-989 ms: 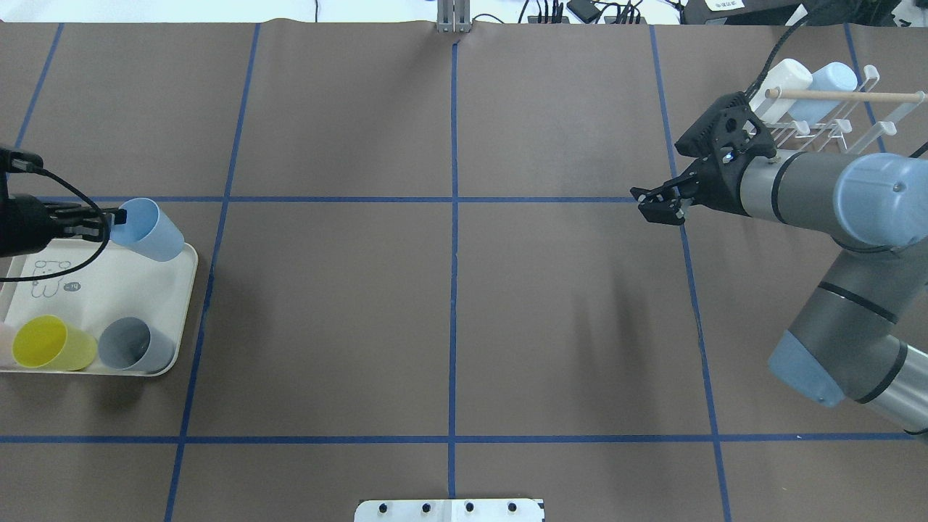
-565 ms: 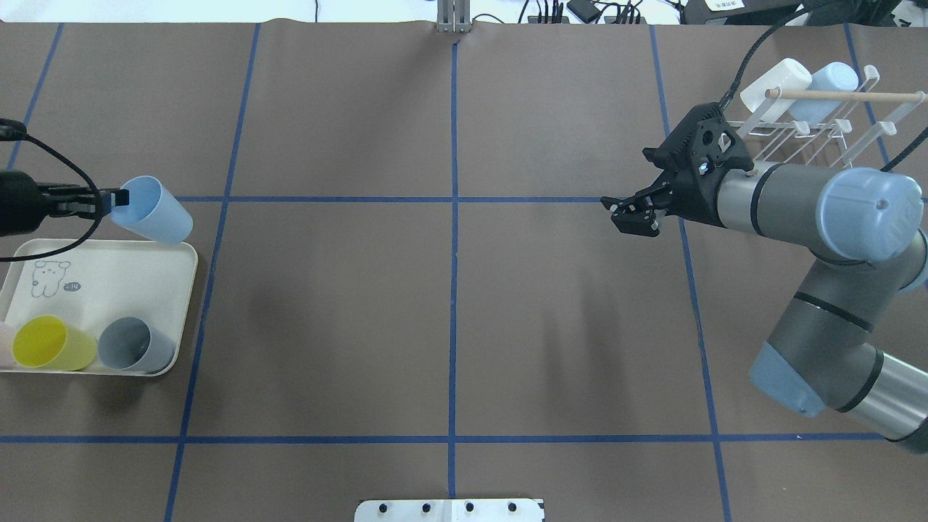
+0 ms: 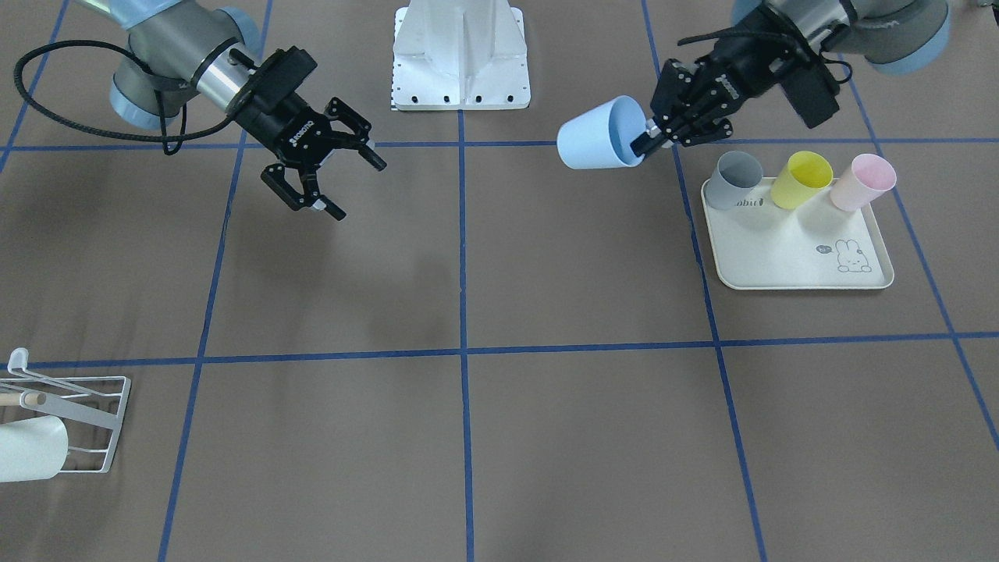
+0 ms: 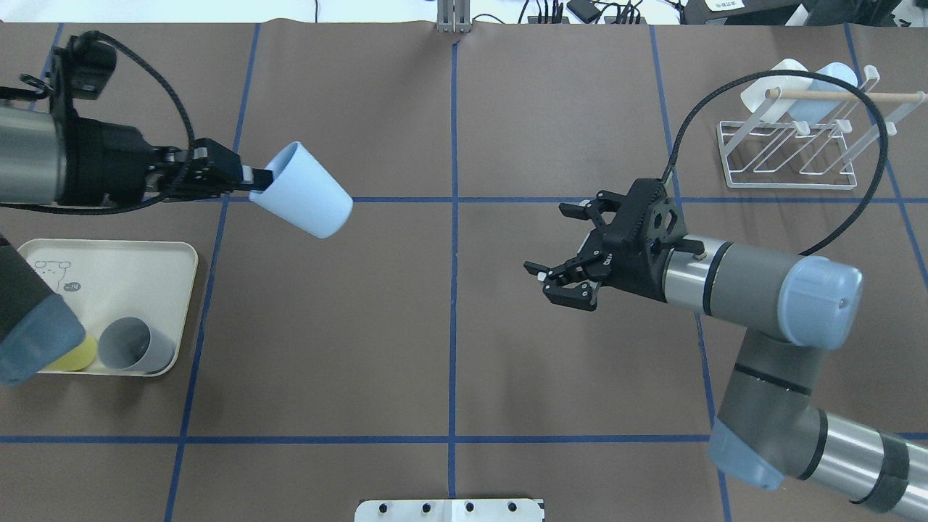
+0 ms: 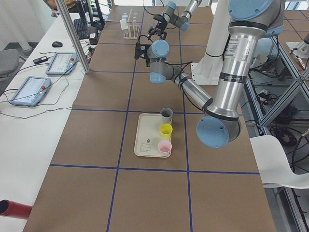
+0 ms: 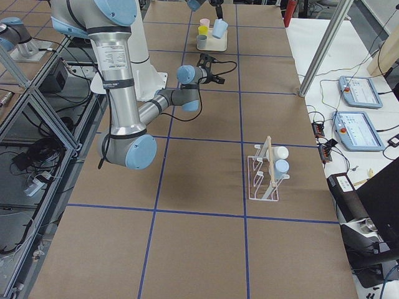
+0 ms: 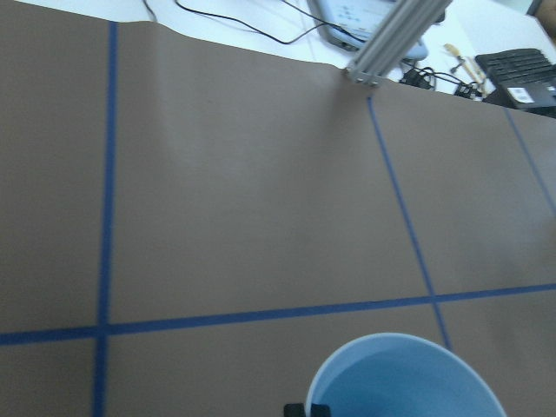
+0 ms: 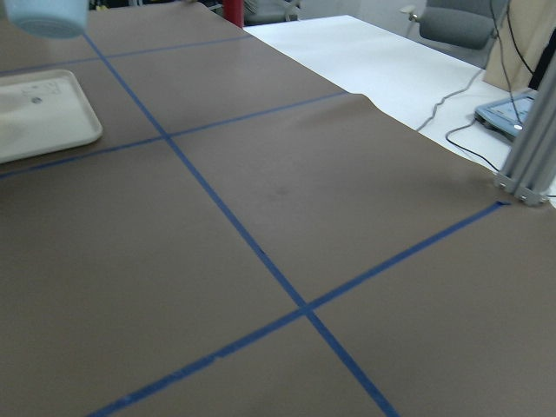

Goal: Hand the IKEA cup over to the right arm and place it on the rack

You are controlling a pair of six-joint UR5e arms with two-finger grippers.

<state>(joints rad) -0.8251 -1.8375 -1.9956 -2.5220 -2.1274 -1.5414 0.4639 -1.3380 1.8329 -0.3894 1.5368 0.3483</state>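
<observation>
Two arms meet over the table [image 4: 449, 326], the left arm [image 4: 43, 163] reaching toward the right arm [image 4: 754, 290]. The cream tray [image 4: 123, 283] lies on the left arm's side as the stock point, holding a grey cup [image 3: 737, 178], a yellow cup [image 3: 804, 178] and a pink cup [image 3: 862, 181]. The rack [image 4: 790, 156] stands well apart from the tray, at the opposite end, within the right arm's reach. The light-blue IKEA cup [image 4: 304, 192] hangs in the air off the tray, toward the rack, base leading, probably to offer its body for grasping. The left gripper [image 4: 255, 176] pinches its rim, one finger inside. The right gripper [image 4: 562, 250] hovers between tray and rack, spread wide and empty.
</observation>
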